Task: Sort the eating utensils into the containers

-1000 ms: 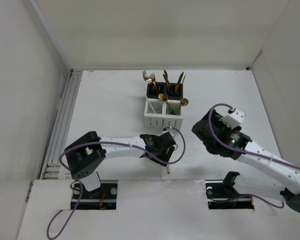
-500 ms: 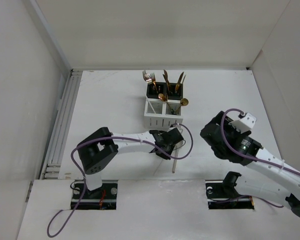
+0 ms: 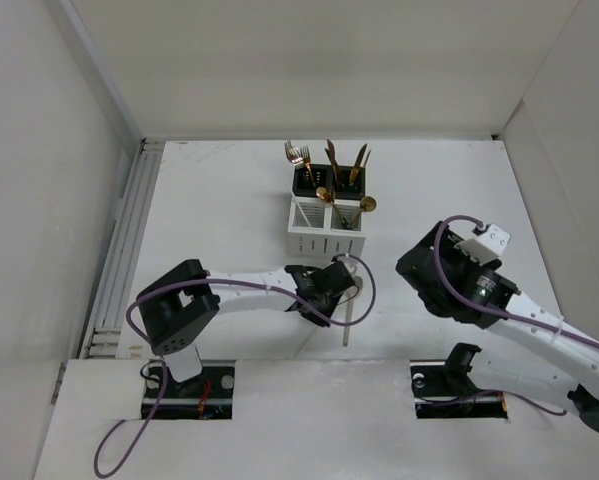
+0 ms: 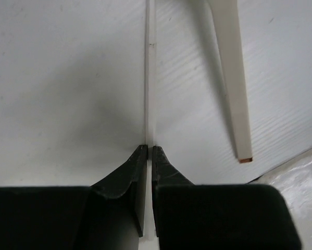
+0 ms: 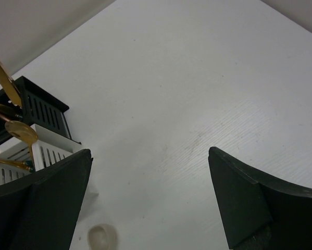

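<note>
My left gripper (image 3: 337,288) (image 4: 149,147) is low over the table in front of the white caddy (image 3: 324,238). Its jaws are shut on a thin cream utensil (image 4: 149,78), seen edge-on and running away from the tips. A second cream handle (image 4: 233,88) (image 3: 347,322) with a copper end lies just to its right. A cream spoon bowl (image 5: 102,238) rests on the table. Behind the white caddy, the black caddy (image 3: 329,180) holds silver and gold utensils (image 3: 297,153). My right gripper (image 5: 149,152) (image 3: 416,263) hangs open and empty.
The two caddies stand touching, the black one (image 5: 38,107) behind the white one (image 5: 49,153). The table's front edge (image 4: 296,161) is close to the cream handle's copper end. White walls enclose the table on three sides. A purple cable (image 3: 364,290) loops beside my left gripper.
My left gripper has gone from partly open to shut and shifted right, then back a little. The cream handle slid right. My right arm moved slightly toward the front right.
</note>
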Action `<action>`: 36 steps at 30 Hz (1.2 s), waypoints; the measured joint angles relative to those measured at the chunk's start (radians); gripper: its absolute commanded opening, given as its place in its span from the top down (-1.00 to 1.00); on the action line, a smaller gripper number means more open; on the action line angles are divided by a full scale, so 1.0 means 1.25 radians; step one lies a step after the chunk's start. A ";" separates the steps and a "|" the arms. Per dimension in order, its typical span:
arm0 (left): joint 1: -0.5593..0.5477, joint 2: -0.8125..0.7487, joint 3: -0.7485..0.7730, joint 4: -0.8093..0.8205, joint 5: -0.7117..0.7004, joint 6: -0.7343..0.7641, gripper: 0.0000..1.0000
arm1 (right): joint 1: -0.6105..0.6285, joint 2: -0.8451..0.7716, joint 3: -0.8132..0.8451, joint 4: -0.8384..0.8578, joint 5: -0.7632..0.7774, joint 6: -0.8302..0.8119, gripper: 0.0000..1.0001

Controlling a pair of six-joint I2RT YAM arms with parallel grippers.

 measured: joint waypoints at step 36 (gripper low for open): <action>0.023 -0.255 0.128 -0.036 -0.042 0.147 1.00 | 0.000 0.074 0.255 0.029 -0.035 -0.153 -0.88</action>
